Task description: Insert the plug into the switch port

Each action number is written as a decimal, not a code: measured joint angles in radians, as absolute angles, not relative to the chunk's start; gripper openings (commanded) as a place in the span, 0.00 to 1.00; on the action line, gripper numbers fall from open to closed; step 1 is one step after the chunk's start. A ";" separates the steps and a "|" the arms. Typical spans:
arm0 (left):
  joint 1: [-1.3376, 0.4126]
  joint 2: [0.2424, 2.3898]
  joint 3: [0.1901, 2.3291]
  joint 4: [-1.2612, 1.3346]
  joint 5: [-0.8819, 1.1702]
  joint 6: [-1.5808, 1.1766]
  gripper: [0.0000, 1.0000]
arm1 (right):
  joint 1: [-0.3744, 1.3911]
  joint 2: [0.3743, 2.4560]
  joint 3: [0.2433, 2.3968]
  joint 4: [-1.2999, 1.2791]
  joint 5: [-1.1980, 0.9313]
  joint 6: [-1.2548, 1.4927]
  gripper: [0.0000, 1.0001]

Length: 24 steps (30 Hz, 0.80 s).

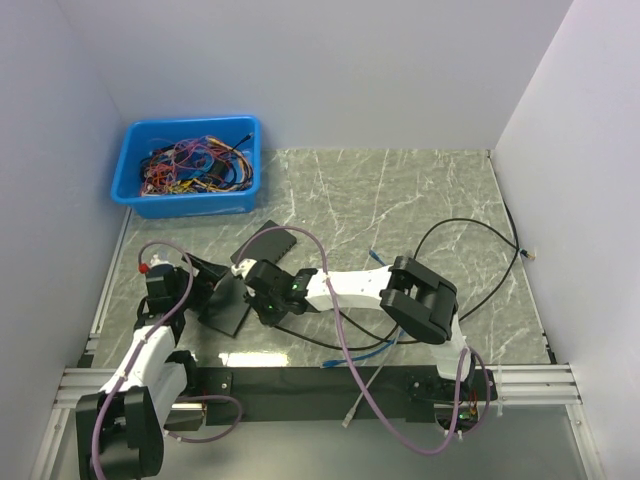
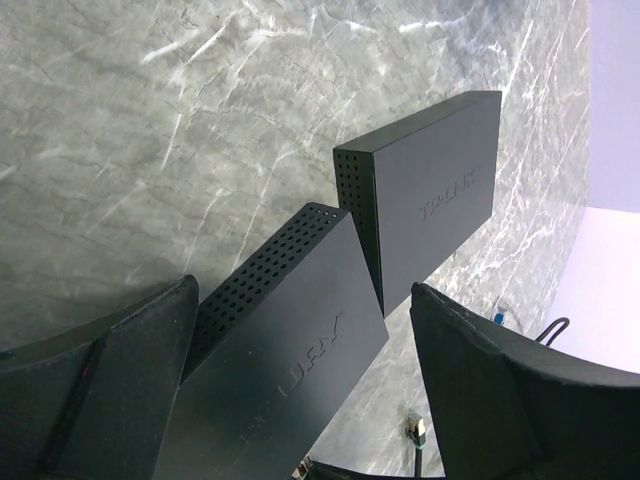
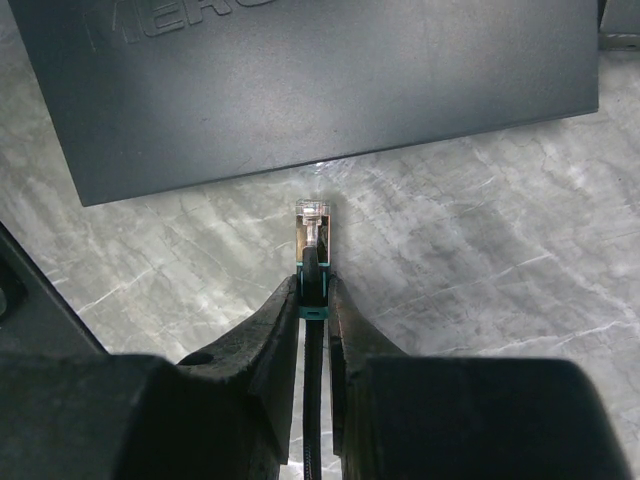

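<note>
Plug (image 3: 313, 225) tight in right end effector (image 3: 315, 290), near MERCU-marked switch (image 3: 300, 80); left end effector (image 2: 300, 300) agape around it; TP-LINK box (image 2: 440, 190) beyond.

The plug (image 3: 313, 225) is small, with a clear tip, a teal sleeve and a thin black cable behind it. It is pinched in the right tool (image 3: 314, 296). It points at the switch (image 3: 300, 80), close to its edge but not touching. The switch is a flat dark box with raised letters on top. It lies on the grey marble surface (image 3: 480, 250).
</note>
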<state>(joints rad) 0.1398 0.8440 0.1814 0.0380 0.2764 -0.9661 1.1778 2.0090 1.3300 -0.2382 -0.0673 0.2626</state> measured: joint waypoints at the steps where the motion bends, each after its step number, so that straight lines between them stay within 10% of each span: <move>1: 0.140 0.844 0.178 0.043 0.277 -0.966 0.91 | 1.179 2.010 1.335 -0.244 -0.067 0.262 0.00; 24: 0.141 0.868 0.150 0.120 0.307 -0.944 0.87 | 1.188 2.068 1.440 -0.327 -0.060 0.260 0.00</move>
<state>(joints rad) 0.1406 0.8684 0.1501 0.1200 0.3069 -0.9443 1.1877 2.0682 1.4403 -0.3275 -0.0601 0.2604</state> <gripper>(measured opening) 0.873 0.203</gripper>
